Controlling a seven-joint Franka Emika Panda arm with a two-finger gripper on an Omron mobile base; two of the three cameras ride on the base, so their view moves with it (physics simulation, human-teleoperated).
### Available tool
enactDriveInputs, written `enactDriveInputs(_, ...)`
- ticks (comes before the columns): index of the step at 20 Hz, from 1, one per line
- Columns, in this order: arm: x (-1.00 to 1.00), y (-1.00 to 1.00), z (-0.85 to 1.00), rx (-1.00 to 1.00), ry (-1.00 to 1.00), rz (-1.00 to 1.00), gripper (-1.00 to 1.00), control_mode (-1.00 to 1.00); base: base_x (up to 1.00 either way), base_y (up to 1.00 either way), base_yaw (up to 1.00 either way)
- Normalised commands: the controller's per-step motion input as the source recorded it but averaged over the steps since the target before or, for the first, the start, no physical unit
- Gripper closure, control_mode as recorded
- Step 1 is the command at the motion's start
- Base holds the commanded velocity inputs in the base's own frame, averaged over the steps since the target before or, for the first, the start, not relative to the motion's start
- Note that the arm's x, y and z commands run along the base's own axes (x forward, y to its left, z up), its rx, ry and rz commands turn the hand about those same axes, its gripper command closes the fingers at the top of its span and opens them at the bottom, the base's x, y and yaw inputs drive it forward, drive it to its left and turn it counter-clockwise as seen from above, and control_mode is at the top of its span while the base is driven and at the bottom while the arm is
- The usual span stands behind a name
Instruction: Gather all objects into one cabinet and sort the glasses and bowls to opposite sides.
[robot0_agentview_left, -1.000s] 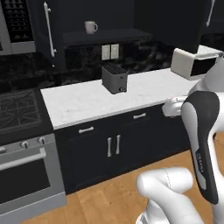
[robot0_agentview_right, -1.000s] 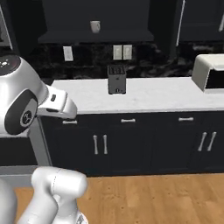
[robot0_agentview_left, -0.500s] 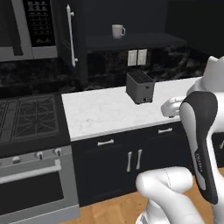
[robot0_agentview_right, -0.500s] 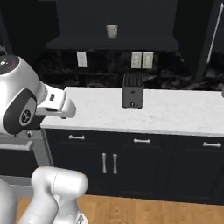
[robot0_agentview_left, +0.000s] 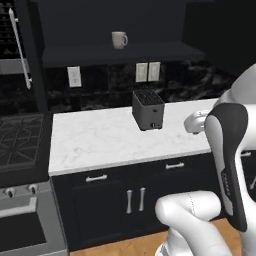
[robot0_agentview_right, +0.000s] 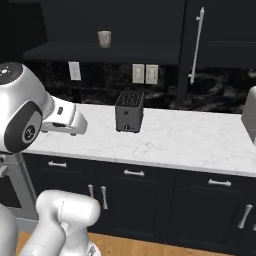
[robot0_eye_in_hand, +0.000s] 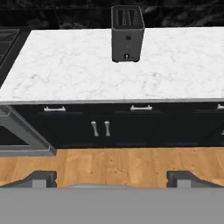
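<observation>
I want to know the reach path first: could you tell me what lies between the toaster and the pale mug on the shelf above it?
In the left base view, only wall outlets on the dark backsplash lie between the toaster and the pale mug.

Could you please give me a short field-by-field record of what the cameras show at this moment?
setting: dark kitchen, white marble counter
on counter: black toaster, standing upright
on shelf: pale mug, upright, alone on the dark shelf above the counter
left of counter: stove
gripper: jaws wide open, holding nothing, facing the counter front
below counter: black drawers and cabinet doors
</observation>
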Motion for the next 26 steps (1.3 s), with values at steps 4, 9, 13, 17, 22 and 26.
enactDriveInputs(4, 0.0, 0.0, 0.0, 0.0, 0.0, 0.0, -1.0, 1.0, 0.54, -0.35, 0.03)
enactDriveInputs(9, 0.0, 0.0, 0.0, 0.0, 0.0, 0.0, -1.0, 1.0, 0.55, -0.07, -0.02)
enactDriveInputs(13, 0.0, 0.0, 0.0, 0.0, 0.0, 0.0, -1.0, 1.0, 0.45, 0.05, -0.07)
enactDriveInputs(17, 0.0, 0.0, 0.0, 0.0, 0.0, 0.0, -1.0, 1.0, 0.41, 0.22, -0.08)
enactDriveInputs(22, 0.0, 0.0, 0.0, 0.0, 0.0, 0.0, -1.0, 1.0, 0.46, 0.21, -0.07)
enactDriveInputs(26, 0.0, 0.0, 0.0, 0.0, 0.0, 0.0, -1.0, 1.0, 0.45, 0.12, -0.04)
